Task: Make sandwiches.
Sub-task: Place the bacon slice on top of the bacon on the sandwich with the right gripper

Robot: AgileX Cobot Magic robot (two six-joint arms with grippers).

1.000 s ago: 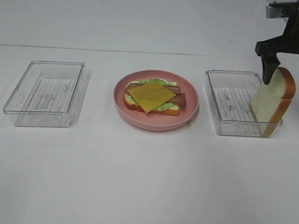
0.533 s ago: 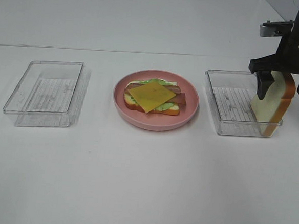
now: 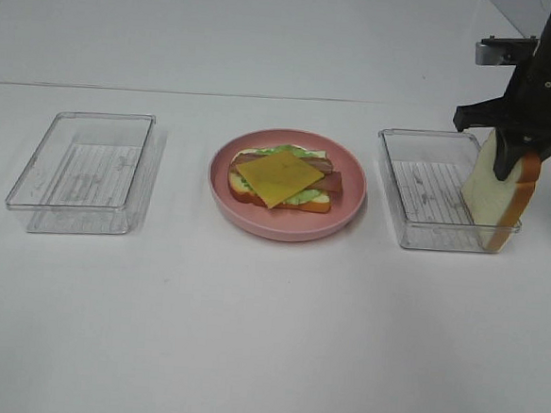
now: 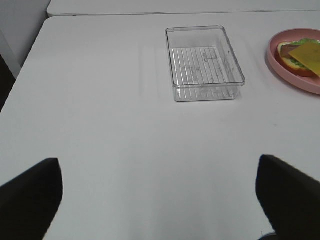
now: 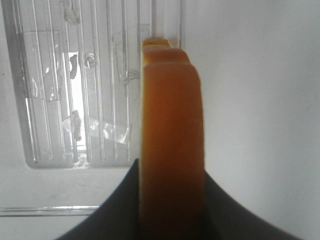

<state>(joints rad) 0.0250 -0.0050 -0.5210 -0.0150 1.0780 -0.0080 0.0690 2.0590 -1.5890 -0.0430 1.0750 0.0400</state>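
Desk: white desk (image 3: 266,338), plain and bare apart from three containers in a row; we see nothing else to get in the way.
Plate: pink plate (image 3: 285,224) sits in the middle, between the two trays, reachable by either arm.
Sandwich stack: open sandwich (image 3: 282,179) lies on the plate, with bread at the bottom, lettuce, bacon strips and the yellow cheese slice on top. We judge it lacks only its lid.
Bread slice: last bread slice (image 3: 502,189) stands on edge against the far-right wall of the right tray (image 3: 415,235), crust up. We judge it stands so that the crust edge offers a grip from above.
Right pincer: right pincer (image 3: 514,148) straddles the top of the slice; in the right wrist view both dark fingers (image 5: 122,200) press the crust sides, so we read it as closed on the bread (image 5: 171,150).
Left pincer: left pincer (image 4: 160,200) hangs over bare desk with its fingers spread wide, holding nothing, well apart from the left tray (image 3: 76,213), which is empty.
Step in hand: we judge the lift of the slice comes next, then a carry across to the plate.
Risk: slice may catch the tray wall on the way up.
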